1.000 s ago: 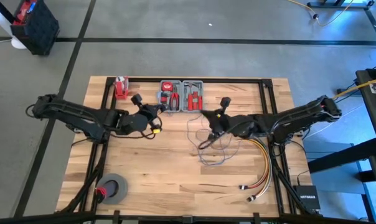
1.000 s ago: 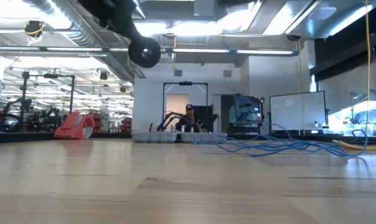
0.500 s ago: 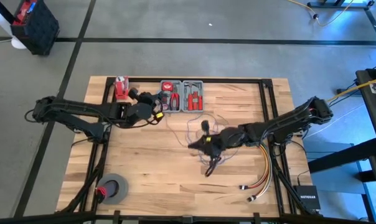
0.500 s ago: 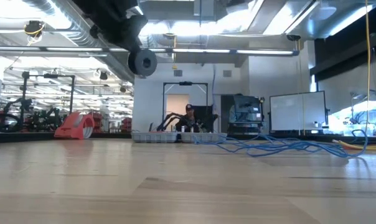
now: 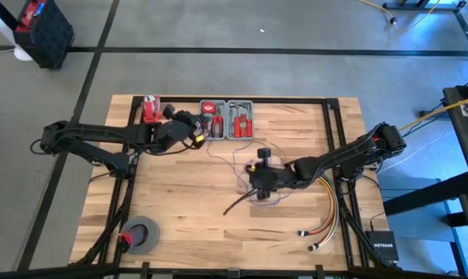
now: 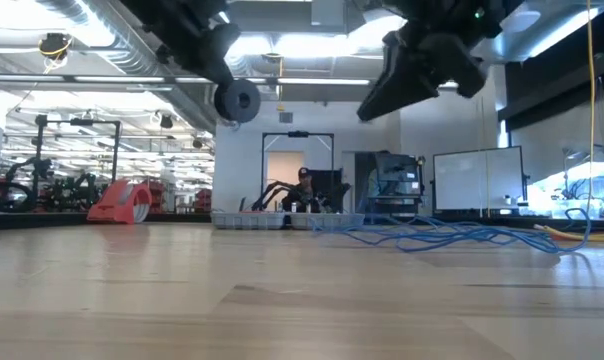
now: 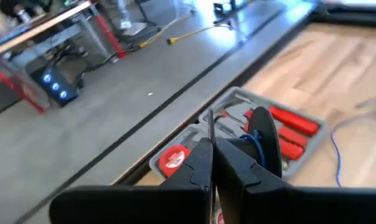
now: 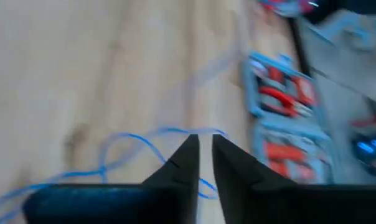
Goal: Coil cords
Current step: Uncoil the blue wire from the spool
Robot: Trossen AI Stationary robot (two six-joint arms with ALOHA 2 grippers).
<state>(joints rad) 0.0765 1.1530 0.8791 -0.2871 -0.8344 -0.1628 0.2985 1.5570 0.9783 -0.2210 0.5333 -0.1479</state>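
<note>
A wooden surface (image 5: 180, 209) on a grey concrete floor fills the high view. The cords (image 5: 253, 167) lie in a loose blue tangle at mid-frame, just below the grey tool tray (image 5: 227, 119). The right gripper (image 5: 253, 180) hangs over that tangle, its fingers (image 8: 187, 163) parted only narrowly with nothing between them. The left gripper (image 5: 197, 129), upper left of centre beside the tray, has its fingers (image 7: 200, 165) pressed together.
</note>
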